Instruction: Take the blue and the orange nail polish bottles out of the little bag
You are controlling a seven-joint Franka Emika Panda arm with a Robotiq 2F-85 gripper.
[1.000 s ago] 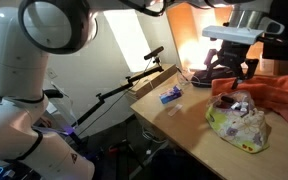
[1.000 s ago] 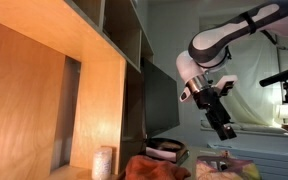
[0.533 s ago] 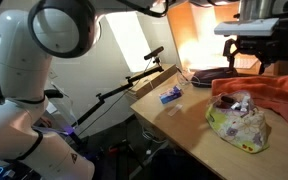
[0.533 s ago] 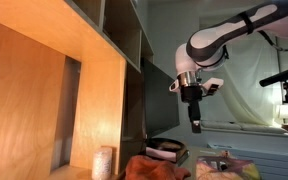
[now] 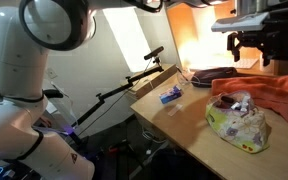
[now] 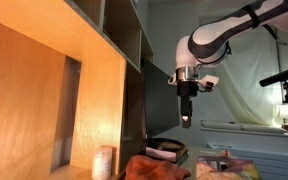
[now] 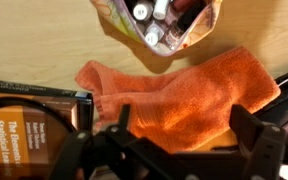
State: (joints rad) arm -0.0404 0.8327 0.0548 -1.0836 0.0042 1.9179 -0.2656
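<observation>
On counter (image 7: 34, 40), little bag (image 7: 112, 14) lies open just beside orange cloth (image 7: 174, 95). Several nail polish bottles (image 7: 152, 35) stand inside, caps up; colours can't be told. Book (image 7: 29, 120) next to cloth, cover reads "The Elemen… Statistical Lear…". End effector (image 7: 184, 140) over cloth, jaws spread wide, nothing held.

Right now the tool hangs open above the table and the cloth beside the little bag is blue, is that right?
Not quite. The cloth is orange, not blue, as the wrist view shows. The rest holds: the tool hangs open above the table, with nothing between its fingers, and the cloth lies beside the little bag.
</observation>
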